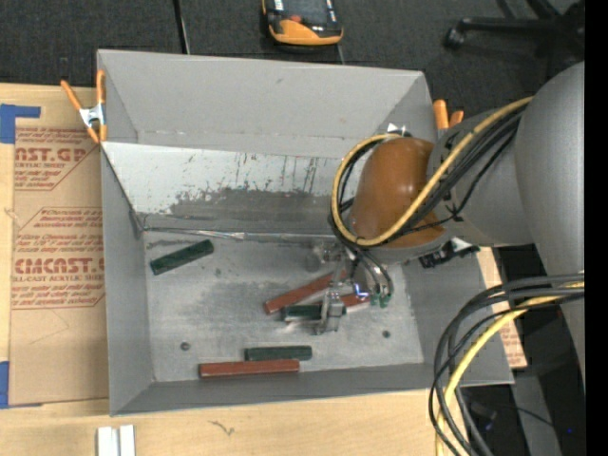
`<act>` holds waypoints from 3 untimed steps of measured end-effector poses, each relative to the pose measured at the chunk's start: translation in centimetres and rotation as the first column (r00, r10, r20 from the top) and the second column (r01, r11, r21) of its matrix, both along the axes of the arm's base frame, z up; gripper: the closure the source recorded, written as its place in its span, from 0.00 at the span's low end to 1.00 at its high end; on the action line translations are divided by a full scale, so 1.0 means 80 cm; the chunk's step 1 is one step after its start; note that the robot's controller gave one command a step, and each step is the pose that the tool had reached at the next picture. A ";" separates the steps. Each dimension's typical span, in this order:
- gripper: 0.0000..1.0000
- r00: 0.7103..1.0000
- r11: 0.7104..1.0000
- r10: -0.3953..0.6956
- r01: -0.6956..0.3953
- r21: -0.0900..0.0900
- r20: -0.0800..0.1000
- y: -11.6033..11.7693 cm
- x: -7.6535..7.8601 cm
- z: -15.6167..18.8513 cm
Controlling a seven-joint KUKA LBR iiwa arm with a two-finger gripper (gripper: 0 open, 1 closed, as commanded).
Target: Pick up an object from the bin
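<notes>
While hanging low over right-centre floor of scuffed grey metal bin (218,297): robot gripper (334,313), tip against slanted slim red-brown flat stick (293,298), short dark green stick (302,312) touching beside it. Cannot tell whether pincer spread or pinching. Matte dark green bar (180,256) near left wall; green bar (277,353) and red-brown bar (249,370) side by side at near wall.

Light falls from overhead, even and fairly bright, as far as I can read it from here. The bin (256,93) has its back wall as the brightest surface, pale grey. Its bottom reads a shade darker, and the left wall is darker again. The orange cover (394,193) carries a soft sheen on top, no hard glare. The arm (560,160) casing is lit bright on its rounded flank. Shade pools under the cover, around the gripper (334,313) and along the bin's right wall. The room floor (95,8) beyond the bin is dark.
</notes>
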State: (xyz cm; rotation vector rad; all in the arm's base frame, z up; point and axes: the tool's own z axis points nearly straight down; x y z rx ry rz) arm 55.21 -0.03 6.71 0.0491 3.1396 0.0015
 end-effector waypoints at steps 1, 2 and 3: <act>1.00 0.998 0.998 0.070 -0.070 0.000 0.001 -0.012 -0.004 0.004; 1.00 0.998 0.998 0.070 -0.070 0.001 0.001 -0.012 -0.004 0.004; 1.00 0.998 0.998 0.070 -0.070 0.001 0.001 -0.012 -0.005 0.006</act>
